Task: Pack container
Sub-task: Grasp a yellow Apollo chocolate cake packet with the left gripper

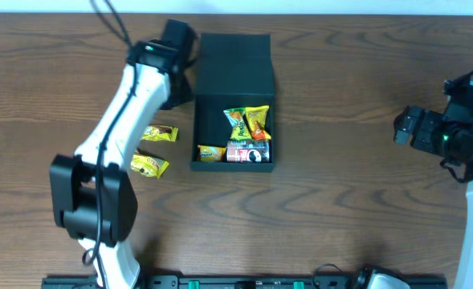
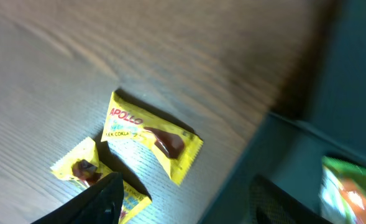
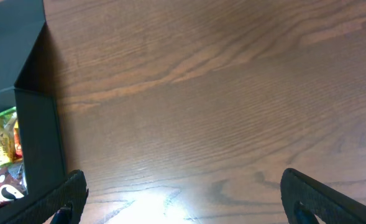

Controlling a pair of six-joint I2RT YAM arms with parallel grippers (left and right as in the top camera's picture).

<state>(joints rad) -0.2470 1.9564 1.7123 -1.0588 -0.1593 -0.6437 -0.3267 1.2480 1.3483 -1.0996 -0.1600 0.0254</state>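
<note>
Container (image 1: 212, 120) — snack packets (image 1: 248, 122), red can (image 1: 248, 152) inside

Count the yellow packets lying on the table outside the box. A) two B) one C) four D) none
A: the upper yellow packet and the lower yellow packet lie on the table just left of the container, outside it.

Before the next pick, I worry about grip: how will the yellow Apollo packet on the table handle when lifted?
The Apollo packet lies flat with crimped ends, so it is probably light and floppy. Its glossy wrapper may slip in a pinch. Pushed on the table, it should slide, not roll.
</note>
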